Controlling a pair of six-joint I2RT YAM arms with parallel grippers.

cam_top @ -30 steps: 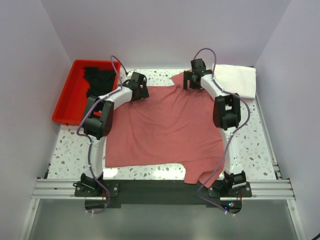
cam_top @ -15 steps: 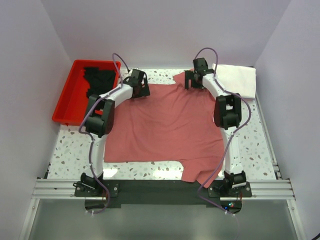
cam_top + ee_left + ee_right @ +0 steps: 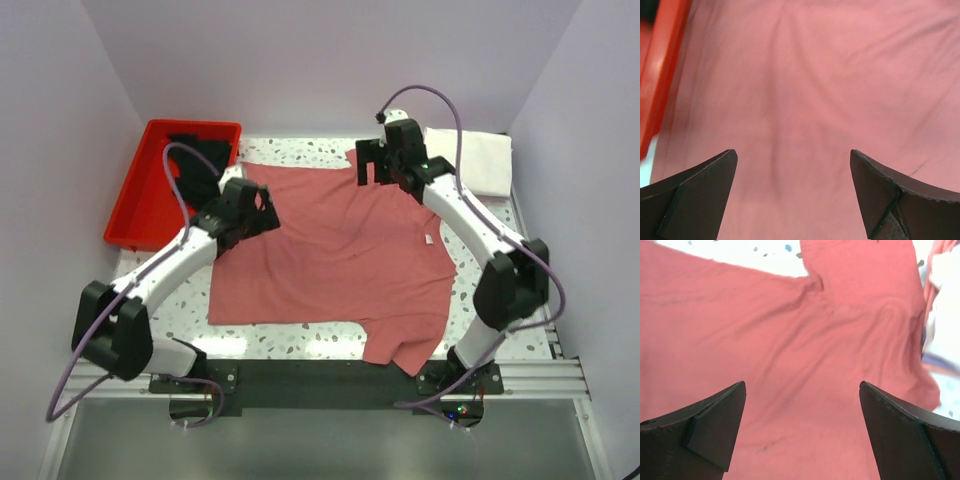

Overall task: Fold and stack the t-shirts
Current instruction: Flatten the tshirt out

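A dusty-rose t-shirt (image 3: 340, 250) lies spread flat on the table, with a small white tag (image 3: 428, 240) near its right side. My left gripper (image 3: 256, 208) hovers open over the shirt's left part, and the left wrist view shows only rose cloth (image 3: 805, 85) between its fingers (image 3: 700, 190). My right gripper (image 3: 373, 166) is open over the shirt's far edge by a sleeve, with cloth (image 3: 790, 340) below it and nothing held. A black t-shirt (image 3: 200, 160) lies in the red tray. A folded white t-shirt (image 3: 470, 160) lies at the back right.
The red plastic tray (image 3: 135, 205) stands at the back left; its rim shows in the left wrist view (image 3: 660, 75). The speckled table (image 3: 229, 285) shows around the shirt. The shirt's near sleeve hangs over the front rail (image 3: 400, 350). Walls close in on three sides.
Both arms swung their elbows outward. My left gripper moved from the shirt's far left corner toward me and to the left. My right gripper stayed near the far edge. The white tag came into view.
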